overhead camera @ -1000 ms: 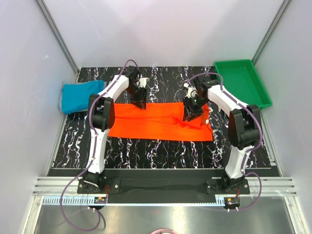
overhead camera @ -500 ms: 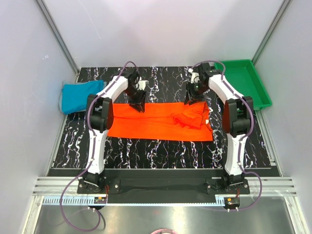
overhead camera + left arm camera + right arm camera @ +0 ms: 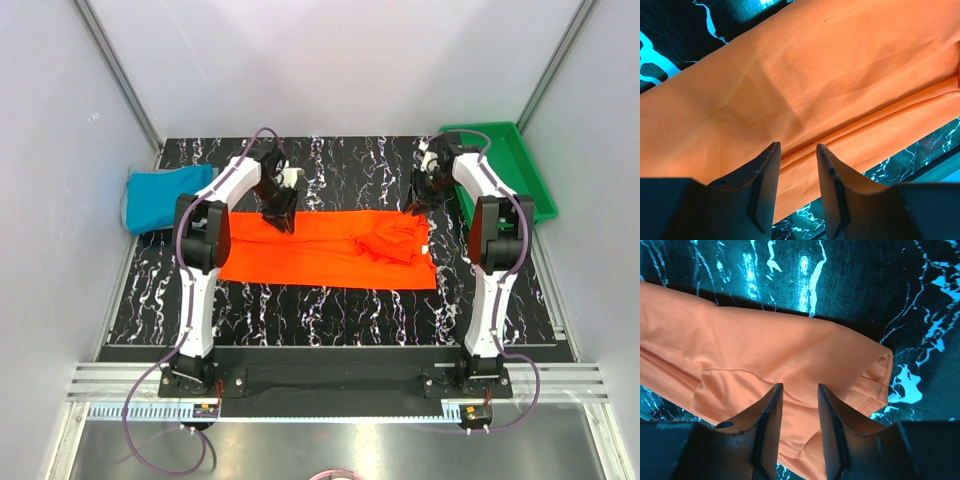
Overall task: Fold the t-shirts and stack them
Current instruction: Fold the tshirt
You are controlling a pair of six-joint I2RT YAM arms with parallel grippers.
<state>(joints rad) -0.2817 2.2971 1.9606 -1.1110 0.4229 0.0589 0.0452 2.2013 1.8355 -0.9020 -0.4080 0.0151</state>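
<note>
The orange-red t-shirt (image 3: 320, 252) lies as a long folded band across the middle of the table, bunched at its right end. The teal-blue t-shirt (image 3: 165, 197) lies neatly folded at the far left edge. My left gripper (image 3: 282, 212) hovers over the orange shirt's back edge; in the left wrist view it (image 3: 798, 148) is open and empty above a fold line in the cloth (image 3: 790, 75). My right gripper (image 3: 419, 203) is over the shirt's back right corner; in the right wrist view it (image 3: 799, 386) is open and empty above the sleeve (image 3: 805, 360).
A rigid green tray (image 3: 500, 168) stands at the back right, just right of my right arm. The black marbled table (image 3: 330, 310) has grey walls on both sides and behind.
My right gripper has left the bunched cloth at the shirt's right middle and moved back and right to the back right corner. My left gripper has barely moved.
</note>
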